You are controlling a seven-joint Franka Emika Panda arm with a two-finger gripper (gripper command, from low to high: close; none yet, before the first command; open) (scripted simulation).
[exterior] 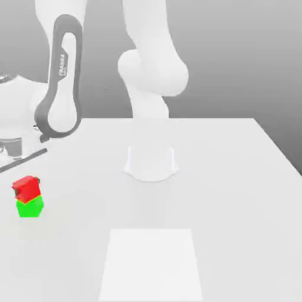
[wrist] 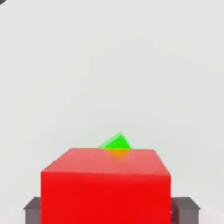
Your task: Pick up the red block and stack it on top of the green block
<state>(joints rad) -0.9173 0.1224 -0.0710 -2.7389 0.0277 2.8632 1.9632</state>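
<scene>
The red block point(exterior: 26, 187) sits on top of the green block point(exterior: 30, 207) near the exterior view's left edge, turned slightly askew to it. In the hand view the red block point(wrist: 105, 183) looms large, and a corner of the green block point(wrist: 116, 142) peeks out from behind it. My gripper point(wrist: 111, 211) straddles the red block. Its grey fingers point(wrist: 33, 211) stand open, one at each side of the cube.
The arm's white base point(exterior: 151, 162) stands at the middle of the white table point(exterior: 236, 177). A paler rectangle point(exterior: 150, 262) marks the table's near part. My arm's grey-and-white link point(exterior: 62, 88) hangs over the left side above the blocks.
</scene>
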